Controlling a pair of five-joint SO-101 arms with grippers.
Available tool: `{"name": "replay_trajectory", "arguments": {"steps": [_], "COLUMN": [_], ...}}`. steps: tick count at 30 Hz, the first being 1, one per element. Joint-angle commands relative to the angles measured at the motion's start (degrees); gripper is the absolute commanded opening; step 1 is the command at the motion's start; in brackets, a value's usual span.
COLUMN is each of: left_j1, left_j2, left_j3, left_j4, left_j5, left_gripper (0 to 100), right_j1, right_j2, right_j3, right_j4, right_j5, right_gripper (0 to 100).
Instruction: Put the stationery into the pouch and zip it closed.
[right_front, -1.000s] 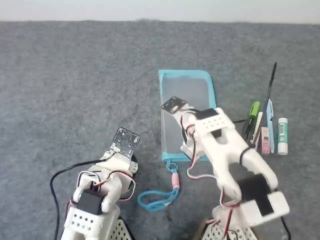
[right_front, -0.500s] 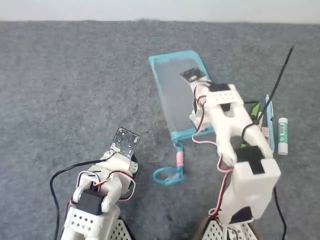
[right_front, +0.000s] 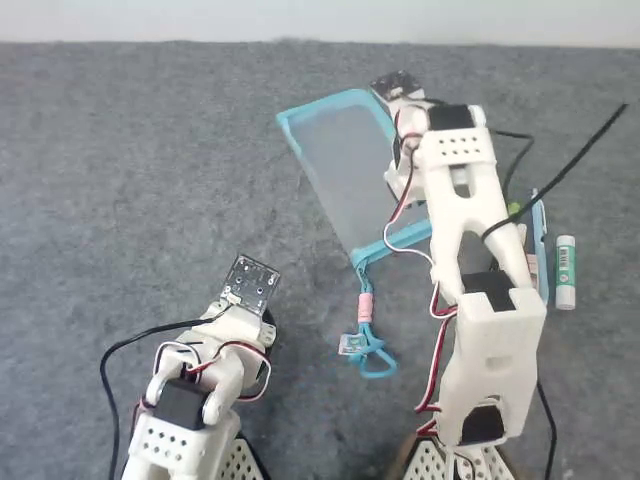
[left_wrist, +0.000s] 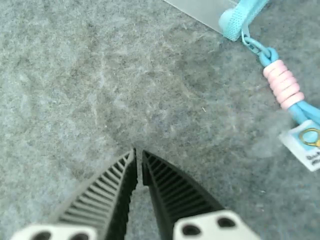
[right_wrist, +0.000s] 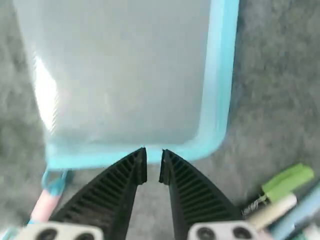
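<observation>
Right gripper (right_wrist: 153, 161) closed at the pouch's near right edge, probably to set it beside stationery (right_front: 565, 270) at 3 o'clock; left gripper (left_wrist: 138, 162) closed, empty, 7 o'clock.

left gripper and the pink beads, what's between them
Bare grey carpet, nothing else, between the left gripper and the pink beads, in the left wrist view.

the right arm (right_front: 470, 230) covers most of the stationery (right_front: 566, 270) beside it and the pouch (right_front: 345, 170) edge under its wrist. ahead of the left gripper (left_wrist: 139, 152), the frame edge cuts the pouch to one corner and clips the tag (left_wrist: 306, 145), its print too small to tell. past the right gripper (right_wrist: 152, 152) the pouch is blurred and the pens (right_wrist: 285, 190) are cut off.
</observation>
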Motion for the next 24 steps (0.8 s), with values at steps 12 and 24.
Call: {"name": "replay_trajectory", "arguments": {"steps": [12,24], "left_j1": [0.0,0.0], "left_j2": [0.8,0.8], "left_j3": [-0.3,-0.3], "left_j4": [-1.3,-1.3], "left_j5": [-0.5,-0.5], "left_gripper": [2,2], "right_j1": [-15.9,-17.3], "right_j2": [-14.9,-38.0], "right_j3": [2.9,49.8], "right_j4": [11.3,-17.7], "right_j5": [-5.7,-8.1], "right_gripper": [7.5,7.5]}}
